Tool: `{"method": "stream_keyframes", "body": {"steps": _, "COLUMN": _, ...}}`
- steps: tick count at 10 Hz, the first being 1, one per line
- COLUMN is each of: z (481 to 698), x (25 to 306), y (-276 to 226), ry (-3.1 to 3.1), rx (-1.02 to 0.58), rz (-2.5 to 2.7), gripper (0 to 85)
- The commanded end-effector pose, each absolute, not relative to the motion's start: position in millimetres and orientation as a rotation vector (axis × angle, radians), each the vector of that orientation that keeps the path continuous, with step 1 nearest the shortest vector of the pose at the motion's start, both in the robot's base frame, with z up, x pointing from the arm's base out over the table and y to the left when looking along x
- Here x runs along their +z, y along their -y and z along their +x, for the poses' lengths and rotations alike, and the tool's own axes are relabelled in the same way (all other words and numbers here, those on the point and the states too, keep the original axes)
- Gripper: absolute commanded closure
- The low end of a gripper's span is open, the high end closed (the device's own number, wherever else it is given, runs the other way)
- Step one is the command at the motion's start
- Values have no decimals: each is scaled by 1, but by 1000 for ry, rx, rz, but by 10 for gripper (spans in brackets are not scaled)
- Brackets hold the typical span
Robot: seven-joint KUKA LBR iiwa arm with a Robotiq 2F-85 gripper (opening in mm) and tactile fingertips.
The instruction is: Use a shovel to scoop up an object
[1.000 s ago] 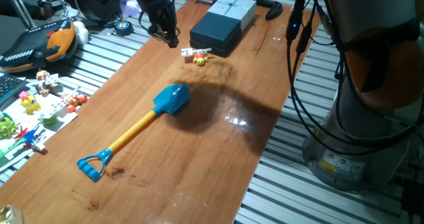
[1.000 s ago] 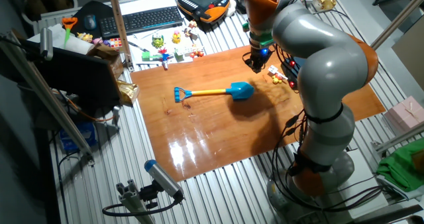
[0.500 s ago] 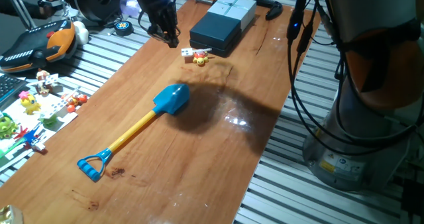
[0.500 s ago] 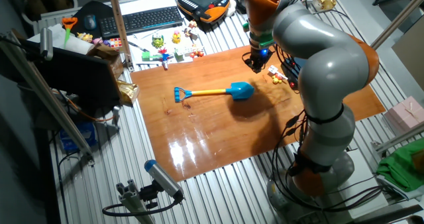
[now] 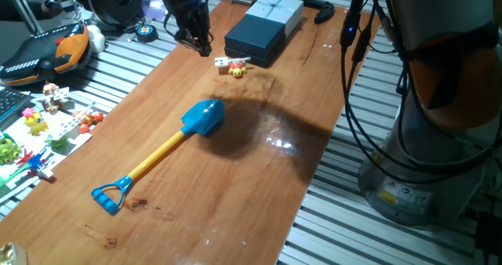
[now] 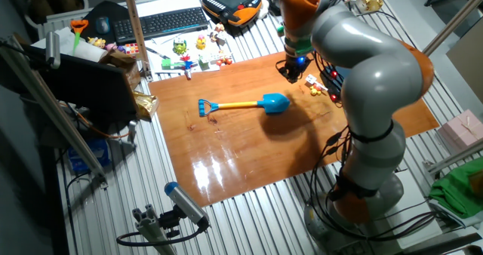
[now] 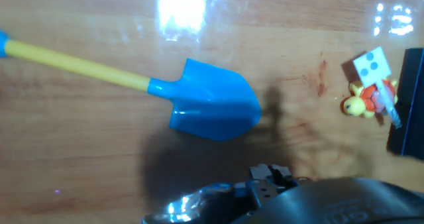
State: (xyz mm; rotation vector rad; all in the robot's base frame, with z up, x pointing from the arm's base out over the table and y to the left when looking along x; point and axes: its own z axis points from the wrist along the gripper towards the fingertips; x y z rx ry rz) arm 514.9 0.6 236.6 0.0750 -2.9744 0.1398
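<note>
The shovel lies flat on the wooden table, with its blue blade (image 5: 204, 117) toward the far end, yellow shaft and blue loop end (image 5: 109, 195) toward the near left. It also shows in the other fixed view (image 6: 275, 102) and in the hand view (image 7: 215, 109). The object, a tiny yellow figure with red bits (image 5: 236, 70), lies beyond the blade, apart from it, and shows at the right of the hand view (image 7: 364, 103). My gripper (image 5: 200, 42) hangs over the table's far left part, away from the shovel and holding nothing. Its fingers are too dark to tell apart.
A small white block with dark dots (image 5: 222, 62) lies right beside the figure. A dark blue box (image 5: 255, 36) with a lighter box (image 5: 281, 9) behind it stands at the far end. Small toys (image 5: 47, 116) lie off the table's left edge.
</note>
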Motion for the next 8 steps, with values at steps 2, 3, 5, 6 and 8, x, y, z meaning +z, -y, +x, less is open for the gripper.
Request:
{"method": "stream_keyframes", "body": {"steps": 2, "z": 515, "x": 236, "y": -1, "ry": 2899, "rx": 91, "rz": -241, "gripper": 843}}
{"method": "stream_keyframes", "body": {"steps": 3, "z": 515, "x": 236, "y": -1, "ry": 2853, "rx": 58, "rz": -304, "gripper": 843}}
{"method": "stream_keyframes", "body": {"steps": 5, "z": 515, "x": 236, "y": -1, "ry": 2785, "rx": 54, "rz": -425, "gripper": 843}}
{"method": "stream_keyframes", "body": {"steps": 6, "z": 515, "x": 236, "y": -1, "ry": 2822, "rx": 86, "rz": -537, "gripper": 843}}
{"method": "stream_keyframes", "body": {"steps": 8, "z": 515, "x": 236, "y": -1, "ry": 2809, "rx": 74, "rz": -644, "gripper": 843}}
